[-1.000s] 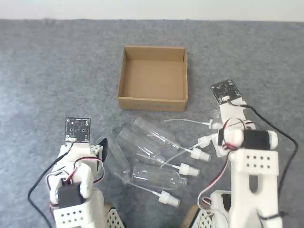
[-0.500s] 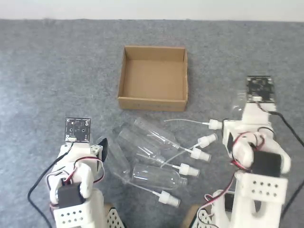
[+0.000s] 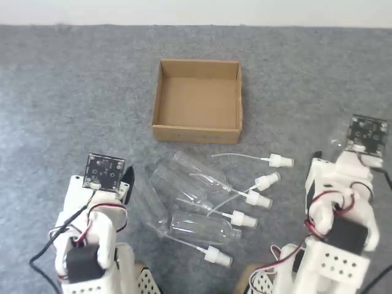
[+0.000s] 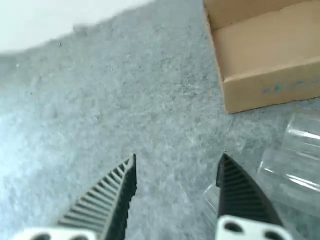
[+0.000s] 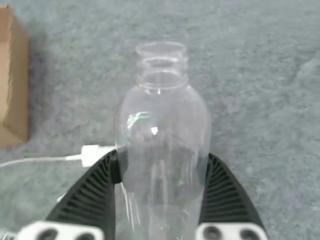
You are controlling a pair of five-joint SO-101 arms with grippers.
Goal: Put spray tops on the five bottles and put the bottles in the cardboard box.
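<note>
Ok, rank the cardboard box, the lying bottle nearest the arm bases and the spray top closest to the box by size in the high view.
1. cardboard box, clearly largest.
2. bottle.
3. spray top: slimmest by far, though with its tube it runs about as long as the bottle.

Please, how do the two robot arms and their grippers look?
The left arm and the right arm are white plastic with black motors, thin red and black cables and a square dark circuit board at each wrist. The left gripper and right gripper have dark pointed fingers, ribbed inside, on white bases.
</note>
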